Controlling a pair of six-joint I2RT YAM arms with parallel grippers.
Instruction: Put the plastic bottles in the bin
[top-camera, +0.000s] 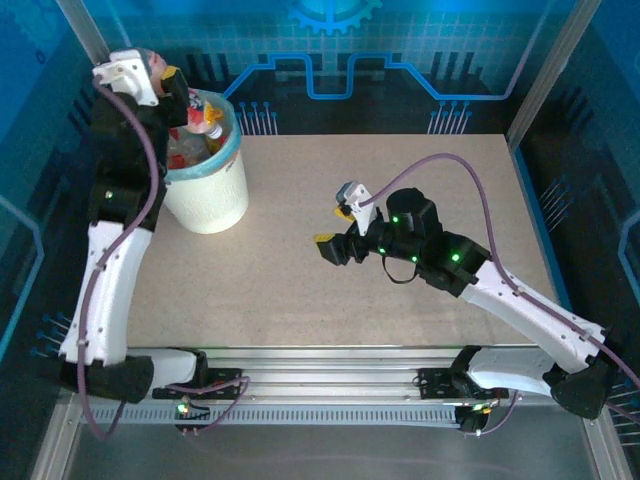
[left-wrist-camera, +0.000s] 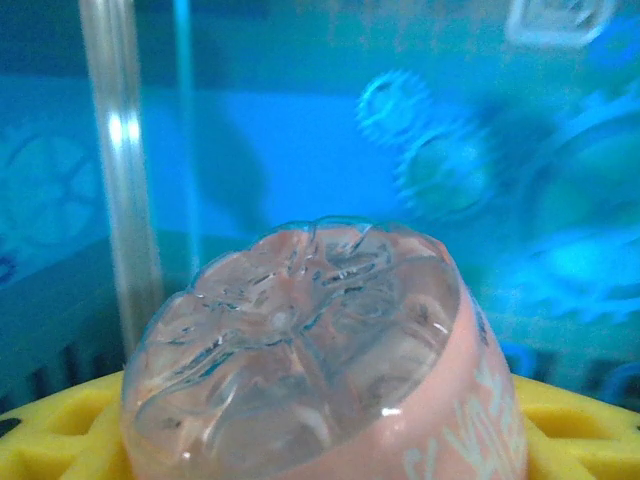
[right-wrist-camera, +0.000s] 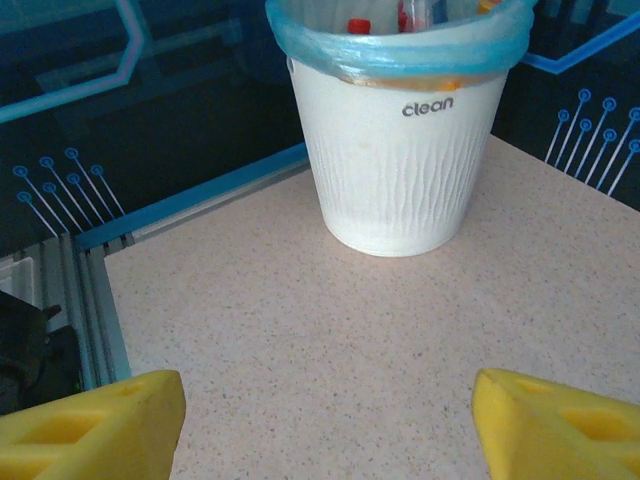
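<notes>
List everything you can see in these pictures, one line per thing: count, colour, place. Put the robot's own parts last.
bin: one, white with a light-blue bag liner, far-left part of the table.
bottles in the bin: several, exact count hidden; red and orange caps show at the rim.
pink bottle: one, clear with a pink label, gripped over the bin.
table: one, speckled beige, under the bin.
wall panels: blue with a circuit pattern, behind the table.
left claw: one, yellow pads, shut on the pink bottle.
right claw: one, yellow fingers, open and empty, over mid-table, facing the bin.
</notes>
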